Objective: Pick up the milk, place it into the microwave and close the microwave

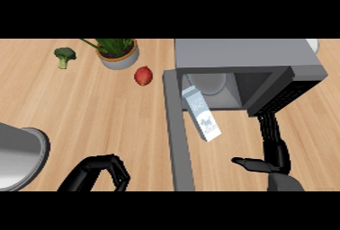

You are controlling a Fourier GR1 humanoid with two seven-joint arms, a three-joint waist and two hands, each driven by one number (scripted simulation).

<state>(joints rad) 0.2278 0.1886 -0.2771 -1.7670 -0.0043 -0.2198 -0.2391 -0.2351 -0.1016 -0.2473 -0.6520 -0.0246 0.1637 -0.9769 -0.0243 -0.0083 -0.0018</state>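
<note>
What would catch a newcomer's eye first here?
The milk carton leaning out of the open microwave, at centre. The right hand, open, sits just below the microwave's front, apart from the carton. A red fruit lies left of the microwave.

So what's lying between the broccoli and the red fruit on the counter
In the head view, a potted plant stands between the broccoli and the red fruit, set slightly toward the counter's far edge.
</note>
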